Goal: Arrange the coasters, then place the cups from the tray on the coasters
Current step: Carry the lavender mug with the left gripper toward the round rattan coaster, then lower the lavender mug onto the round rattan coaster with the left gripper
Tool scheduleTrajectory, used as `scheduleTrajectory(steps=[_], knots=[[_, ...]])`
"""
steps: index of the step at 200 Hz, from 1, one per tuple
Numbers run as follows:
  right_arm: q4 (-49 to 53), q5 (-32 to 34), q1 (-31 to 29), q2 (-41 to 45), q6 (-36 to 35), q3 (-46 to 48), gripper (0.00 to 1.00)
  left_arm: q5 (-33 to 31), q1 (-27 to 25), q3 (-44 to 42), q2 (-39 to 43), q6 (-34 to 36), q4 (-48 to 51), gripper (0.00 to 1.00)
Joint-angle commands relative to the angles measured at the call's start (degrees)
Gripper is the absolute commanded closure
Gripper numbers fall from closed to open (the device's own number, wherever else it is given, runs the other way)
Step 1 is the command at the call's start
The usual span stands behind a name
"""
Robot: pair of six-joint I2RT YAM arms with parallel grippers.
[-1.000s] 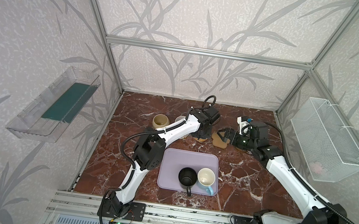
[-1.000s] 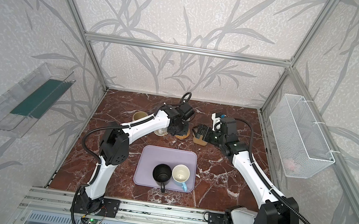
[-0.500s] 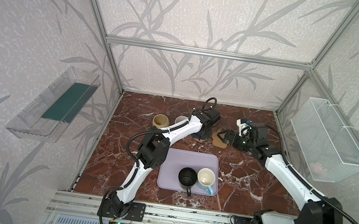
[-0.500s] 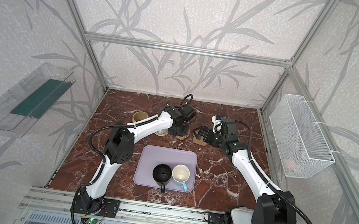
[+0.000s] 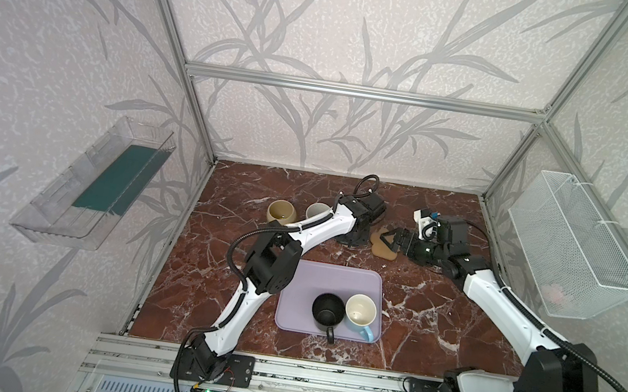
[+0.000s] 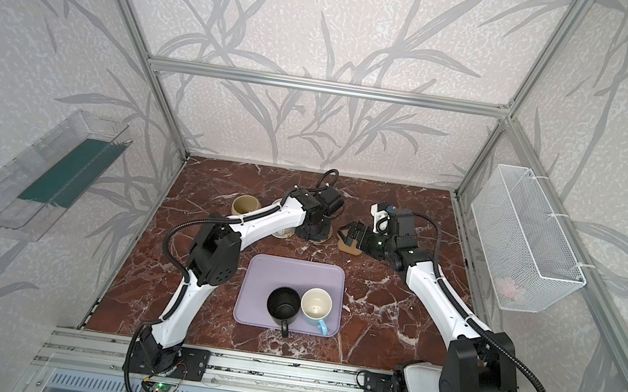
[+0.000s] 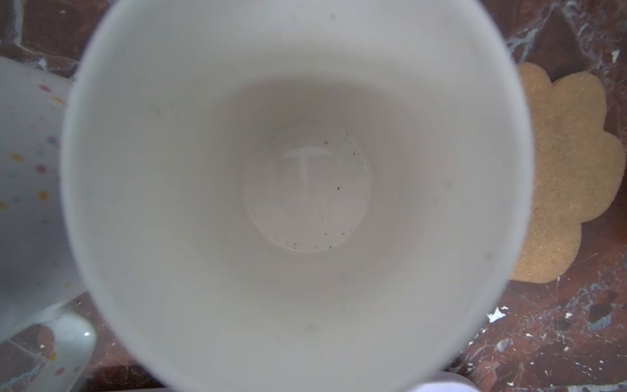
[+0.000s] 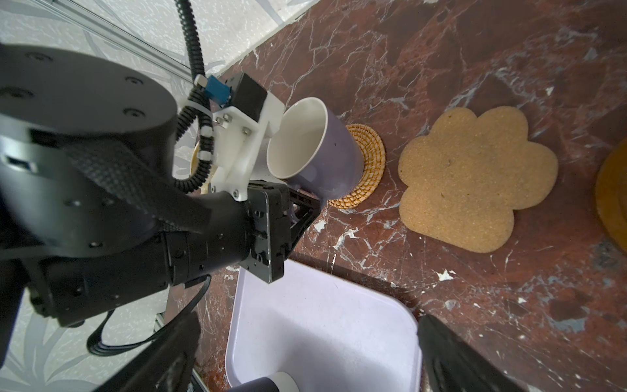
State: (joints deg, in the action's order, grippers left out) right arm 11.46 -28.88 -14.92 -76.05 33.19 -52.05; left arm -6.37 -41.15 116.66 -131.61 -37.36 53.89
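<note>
While the left pincer [image 8: 303, 205] pinches the lilac mug [image 8: 325, 152], set on the rattan coaster [image 8: 371, 163] just beyond it, the right pincer [image 5: 386, 238] hangs spread wide and empty over the paw-shaped coaster [image 5: 381, 250].

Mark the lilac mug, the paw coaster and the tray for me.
lilac mug [image 8: 342, 152], right wrist view, on its outer wall.
paw coaster [image 8: 475, 180], right wrist view, middle of its top face.
tray [image 5: 333, 283], a top view, bare floor near its far edge.
</note>
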Motion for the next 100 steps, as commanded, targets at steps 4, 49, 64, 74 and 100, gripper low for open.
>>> scheduleTrajectory(steps=[4,49,64,74,100], knots=[[-0.7,-0.9,0.2,-0.3,-0.4,1.2,0.01,-2.4,0.3,1.2,1.6,-0.8,-2.0,1.00],[0.2,-0.8,0.4,-0.2,-1.1,1.2,0.01,-1.1,0.2,1.3,0.0,-1.1,-2.5,1.00],[0.7,-0.8,0.5,-0.1,-1.4,1.2,0.01,-1.6,0.2,1.1,-0.2,-1.1,-1.8,1.00],[0.9,-0.8,0.5,0.0,-1.5,1.3,0.01,-1.9,0.2,0.6,-0.1,-1.1,-1.6,1.00],[0.9,-0.8,0.6,0.1,-1.5,1.4,0.01,-0.1,0.2,-0.8,-0.3,-1.9,-1.9,1.00]])
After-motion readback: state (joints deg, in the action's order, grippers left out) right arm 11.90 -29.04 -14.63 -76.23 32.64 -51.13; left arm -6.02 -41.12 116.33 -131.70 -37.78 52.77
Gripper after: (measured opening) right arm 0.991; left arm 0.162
